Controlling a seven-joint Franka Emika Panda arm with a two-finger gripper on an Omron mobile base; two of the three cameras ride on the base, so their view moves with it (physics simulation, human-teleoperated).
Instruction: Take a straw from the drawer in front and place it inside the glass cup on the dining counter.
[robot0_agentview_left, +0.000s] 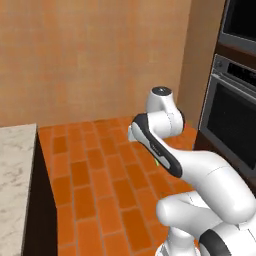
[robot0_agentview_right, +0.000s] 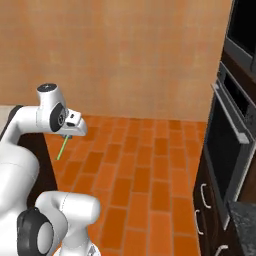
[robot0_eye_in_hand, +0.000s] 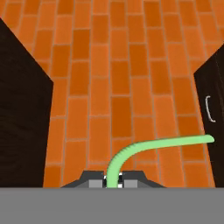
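— While we look from the left side, what do we find first?
— We see the dining counter (robot0_agentview_left: 15, 150), beige marble, at the near left edge, with orange brick floor (robot0_agentview_left: 100, 170) beyond it.
— And our gripper (robot0_eye_in_hand: 113, 181)?
— We have its jaws pinched narrow on the straw (robot0_eye_in_hand: 144, 148), which rises between the fingertips and bends off to the right. From the right side, we see the green straw hanging below the hand over the floor.
— Farther right?
— We see the dark wall oven (robot0_agentview_right: 230, 145).
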